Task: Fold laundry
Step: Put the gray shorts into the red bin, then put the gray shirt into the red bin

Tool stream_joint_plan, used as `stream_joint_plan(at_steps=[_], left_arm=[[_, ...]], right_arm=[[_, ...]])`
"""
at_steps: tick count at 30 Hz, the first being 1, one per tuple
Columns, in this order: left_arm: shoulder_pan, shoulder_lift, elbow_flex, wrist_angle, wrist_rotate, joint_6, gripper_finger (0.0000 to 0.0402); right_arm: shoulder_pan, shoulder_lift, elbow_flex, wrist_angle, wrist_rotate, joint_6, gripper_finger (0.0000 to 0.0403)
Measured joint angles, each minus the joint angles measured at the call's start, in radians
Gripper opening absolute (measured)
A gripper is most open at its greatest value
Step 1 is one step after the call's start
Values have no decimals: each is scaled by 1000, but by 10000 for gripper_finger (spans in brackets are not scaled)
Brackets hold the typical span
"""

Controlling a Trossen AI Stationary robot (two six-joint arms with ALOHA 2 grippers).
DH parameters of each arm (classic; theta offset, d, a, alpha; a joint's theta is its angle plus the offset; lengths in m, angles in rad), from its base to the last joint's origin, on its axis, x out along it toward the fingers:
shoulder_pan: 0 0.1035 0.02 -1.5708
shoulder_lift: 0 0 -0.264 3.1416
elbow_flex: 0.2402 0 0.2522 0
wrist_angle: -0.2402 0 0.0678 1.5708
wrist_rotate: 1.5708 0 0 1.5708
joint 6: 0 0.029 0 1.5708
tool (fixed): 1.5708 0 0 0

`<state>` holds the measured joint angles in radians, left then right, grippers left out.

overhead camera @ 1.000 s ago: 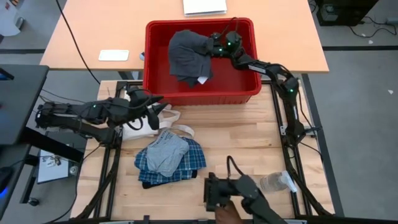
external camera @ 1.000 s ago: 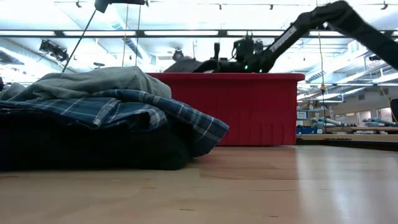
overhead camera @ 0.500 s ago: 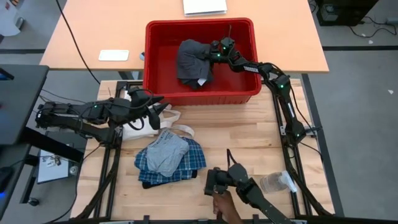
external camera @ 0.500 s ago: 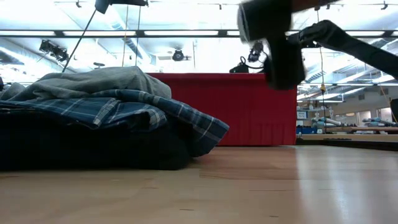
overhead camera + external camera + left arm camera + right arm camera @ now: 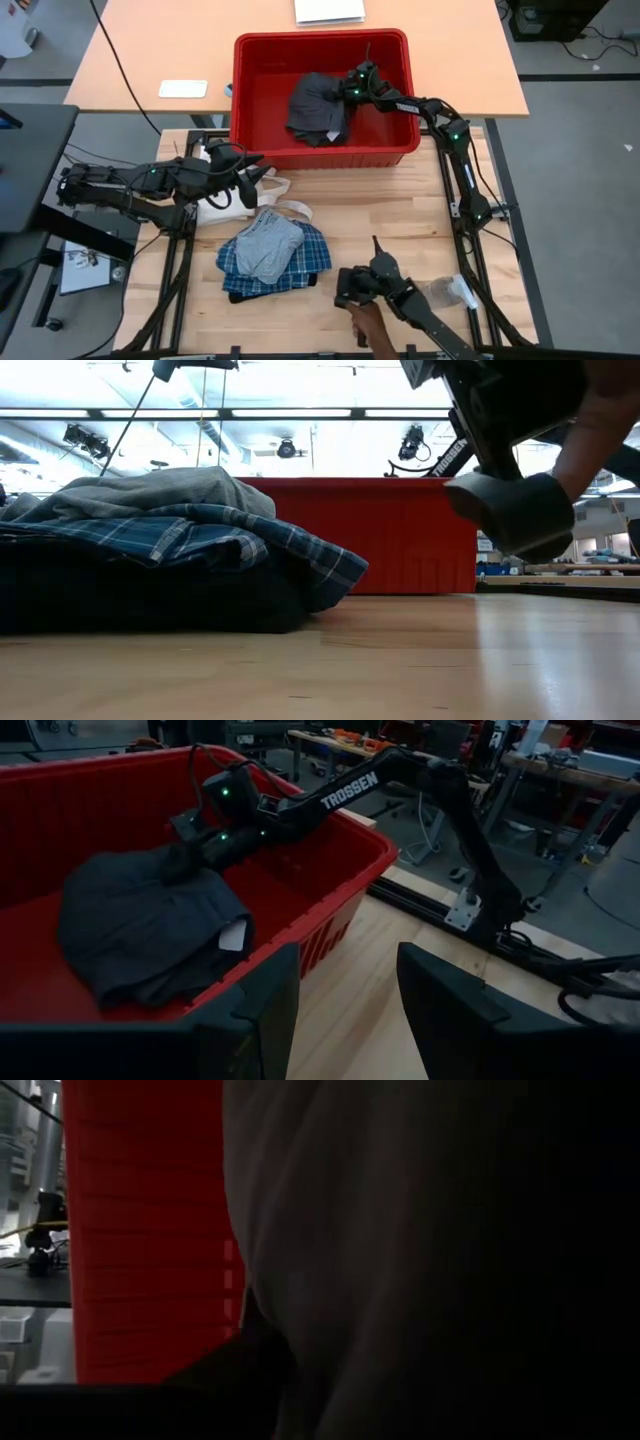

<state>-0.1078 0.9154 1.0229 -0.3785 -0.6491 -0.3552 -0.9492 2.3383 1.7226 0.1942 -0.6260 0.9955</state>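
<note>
Reaching into the red bin (image 5: pixel 250 60) at the desk's far edge, the right gripper (image 5: pixel 349 88) sat against the dark grey garment (image 5: pixel 318 108), which lay bunched on the bin floor near its middle. A second earlier that garment had hung higher and more spread out from the same gripper; by now it had sunk down and gathered into a tighter heap. The fingers were opening to release the cloth; the right wrist view was filled by dark fabric pressed close against the red wall.

The left gripper (image 5: pixel 250 182) hovered over the desk's left edge, above the cream tote bag (image 5: pixel 222 207), its fingers (image 5: pixel 448 1010) parted with nothing between them, unchanged from before.

The blue-and-white plaid shirt (image 5: pixel 300 258) lay crumpled near the desk's front edge, left of centre, with a grey piece (image 5: pixel 270 243) heaped on top and a dark layer under it, none of it moved.

A person's hand (image 5: pixel 368 325) at the front edge carried a dark handheld device (image 5: pixel 375 285) that had shifted further over the desk, now looming large in the low view. A clear plastic bottle (image 5: pixel 445 293) lay near the front right corner.
</note>
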Motion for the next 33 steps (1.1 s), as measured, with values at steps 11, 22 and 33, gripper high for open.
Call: stream_joint_plan(at_steps=[11, 22, 33], left_arm=[[0, -11, 0, -25, -1, 4, 173], [0, -69, 1, -29, -11, 24, 173], [0, -109, 1, -30, -12, 82, 173]], right_arm=[[-3, -32, -1, -59, 9, 27, 381], [35, -250, -1, -365, 347, -255, 352], [96, -465, -1, -669, 629, -512, 345]])
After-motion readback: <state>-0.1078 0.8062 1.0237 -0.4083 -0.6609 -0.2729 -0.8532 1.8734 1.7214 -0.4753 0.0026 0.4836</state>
